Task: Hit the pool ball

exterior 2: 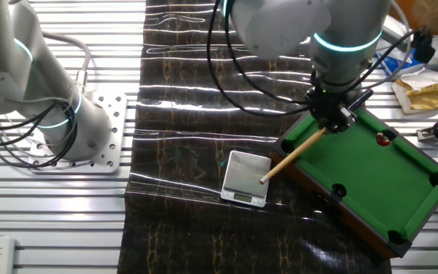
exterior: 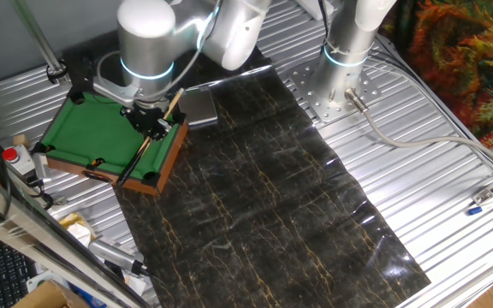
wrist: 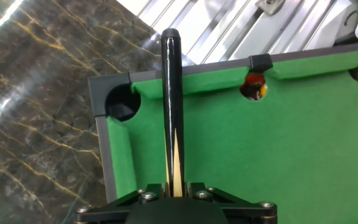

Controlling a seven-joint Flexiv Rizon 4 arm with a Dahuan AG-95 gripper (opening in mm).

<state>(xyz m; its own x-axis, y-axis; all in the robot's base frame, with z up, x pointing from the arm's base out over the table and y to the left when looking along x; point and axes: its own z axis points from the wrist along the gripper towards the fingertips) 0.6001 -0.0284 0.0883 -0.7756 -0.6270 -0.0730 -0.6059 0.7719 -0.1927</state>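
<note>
A small green pool table (exterior: 92, 128) (exterior 2: 371, 183) (wrist: 278, 155) stands at the edge of the dark marbled mat. The pool ball (wrist: 255, 88), red and yellow, sits at the mouth of a side pocket on the far rail; it also shows as a small red spot, the ball (exterior 2: 384, 139). My gripper (exterior: 154, 120) (exterior 2: 333, 114) (wrist: 173, 186) hovers over the table and is shut on a cue stick (exterior: 144, 150) (exterior 2: 291, 156) (wrist: 170, 106). In the hand view the cue's dark end reaches over the rail beside the corner pocket (wrist: 122, 102), left of the ball.
A silver scale (exterior: 199, 107) (exterior 2: 245, 179) lies on the mat (exterior: 264, 197) next to the table, under the cue's light end. A second arm's base (exterior: 349, 51) (exterior 2: 52, 114) stands on the slatted metal bench. Clutter and a red button (exterior: 9, 155) lie beyond the table.
</note>
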